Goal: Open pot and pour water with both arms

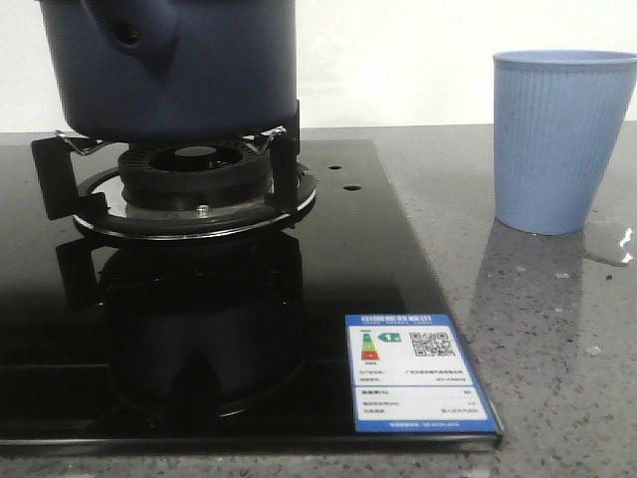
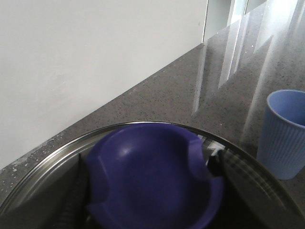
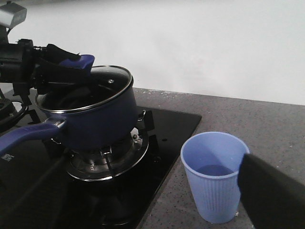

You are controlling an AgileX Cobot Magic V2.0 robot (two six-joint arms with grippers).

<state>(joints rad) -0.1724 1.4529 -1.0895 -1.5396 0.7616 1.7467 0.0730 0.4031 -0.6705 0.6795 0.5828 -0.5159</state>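
The dark navy pot (image 1: 179, 70) stands on the gas burner (image 1: 194, 184); its long handle (image 3: 24, 136) points to the left in the right wrist view. A glass lid (image 2: 248, 176) with a steel rim covers the pot. My left gripper (image 2: 147, 181) is shut on the lid's blue knob (image 2: 152, 176), a dark finger (image 2: 71, 200) on each side; in the right wrist view the left gripper (image 3: 57, 67) sits over the pot. My right gripper (image 3: 150, 200) hangs open and empty beside the light blue cup (image 3: 214, 176). Water (image 3: 212, 170) lies in the cup, and a wet patch (image 1: 612, 244) shines next to it.
The black glass stove top (image 1: 249, 329) carries a blue label (image 1: 418, 373) at its front right corner. Grey speckled counter (image 1: 557, 339) lies to the right, with the ribbed cup (image 1: 562, 139) on it. A white wall (image 2: 86, 67) runs behind.
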